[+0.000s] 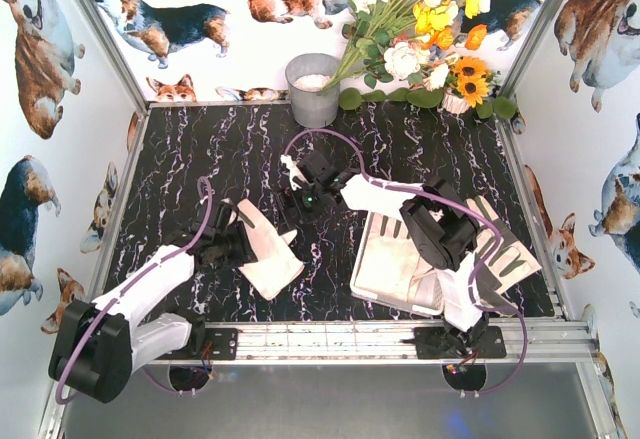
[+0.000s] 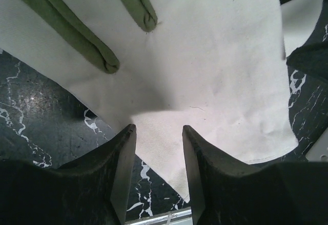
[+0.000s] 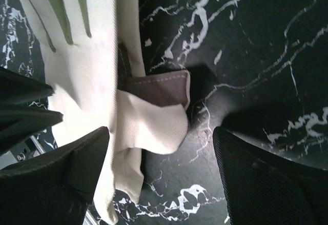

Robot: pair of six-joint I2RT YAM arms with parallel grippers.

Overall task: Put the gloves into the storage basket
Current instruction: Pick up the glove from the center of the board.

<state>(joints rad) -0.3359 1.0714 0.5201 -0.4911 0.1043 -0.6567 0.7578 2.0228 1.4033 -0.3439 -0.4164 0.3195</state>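
Observation:
A cream-white glove (image 1: pixel 270 259) lies flat on the black marble table, left of centre. My left gripper (image 1: pixel 240 244) is open at its left edge. In the left wrist view the glove (image 2: pixel 205 71) shows green finger strips, and its corner lies between the spread fingers of my left gripper (image 2: pixel 159 127). My right gripper (image 1: pixel 303 191) is open above the table centre. In its wrist view the same glove (image 3: pixel 87 81), with a grey-brown patch (image 3: pixel 159 86), lies left of the open gripper (image 3: pixel 161 130). Several more gloves (image 1: pixel 395 259) lie piled at the right. The storage basket is right of centre.
A grey metal bucket (image 1: pixel 313 89) stands at the back centre beside a bunch of artificial flowers (image 1: pixel 420 29). A metal rail (image 1: pixel 350 339) runs along the near table edge. Corgi-print walls close in the left, right and back sides.

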